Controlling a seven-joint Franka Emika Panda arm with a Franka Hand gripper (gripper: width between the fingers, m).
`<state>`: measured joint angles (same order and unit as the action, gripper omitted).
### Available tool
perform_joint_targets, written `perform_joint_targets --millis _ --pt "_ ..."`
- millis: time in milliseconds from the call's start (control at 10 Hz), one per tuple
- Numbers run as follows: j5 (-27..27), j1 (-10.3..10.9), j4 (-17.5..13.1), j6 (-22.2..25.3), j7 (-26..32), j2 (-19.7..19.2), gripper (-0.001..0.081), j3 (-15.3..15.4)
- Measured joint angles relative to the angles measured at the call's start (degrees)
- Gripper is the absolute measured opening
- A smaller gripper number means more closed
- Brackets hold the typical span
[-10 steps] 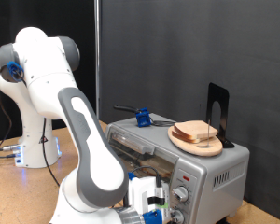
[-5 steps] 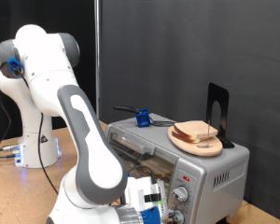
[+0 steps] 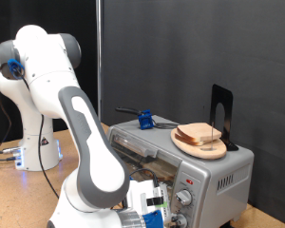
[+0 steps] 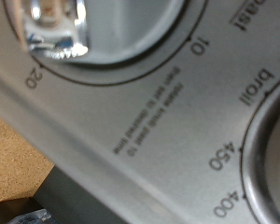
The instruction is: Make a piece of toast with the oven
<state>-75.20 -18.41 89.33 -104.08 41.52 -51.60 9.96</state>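
The silver-grey oven (image 3: pixel 217 173) stands at the exterior view's lower right, its knobs (image 3: pixel 183 198) facing the bottom edge. Slices of tan bread (image 3: pixel 200 135) lie on a round wooden plate (image 3: pixel 185 144) on top of it; I cannot tell whether a slice is inside. My gripper (image 3: pixel 154 207) is low in front of the knob panel, right against it, and its fingers do not show. The wrist view is filled by the oven's front panel (image 4: pixel 149 112), with a shiny knob (image 4: pixel 54 23) over the timer marks 10 and 20 and the edge of a second dial (image 4: pixel 271 177) marked 400, 450, broil.
A small blue object with a black handle (image 3: pixel 142 119) and a black upright bracket (image 3: pixel 221 109) sit on the oven top. The arm's white base (image 3: pixel 33 142) stands at the left on the wooden table (image 3: pixel 9 195). A black curtain hangs behind.
The hand has shifted very slightly at the knob panel since a second ago. Nothing else has moved.
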Motion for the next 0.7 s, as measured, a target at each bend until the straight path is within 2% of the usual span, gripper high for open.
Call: perform_joint_targets --millis 100,200,300,400,500,700 --pt "-0.2 -0.1 -0.1 -1.3 0.0 0.0 0.0115 -0.2" --pt "-0.2 -0.2 -0.2 -2.2 0.0 0.0 0.0305 -0.4" --pt "-0.2 -0.5 -0.2 -2.4 0.0 0.0 0.0305 -0.5" --pt "-0.2 -1.0 -0.2 -2.3 0.0 0.0 0.0494 -0.5" --pt "-0.2 -1.5 -0.2 -1.9 0.0 0.1 0.0494 -0.5" --pt "0.0 -3.1 0.3 0.4 -1.8 0.9 0.0749 -0.9"
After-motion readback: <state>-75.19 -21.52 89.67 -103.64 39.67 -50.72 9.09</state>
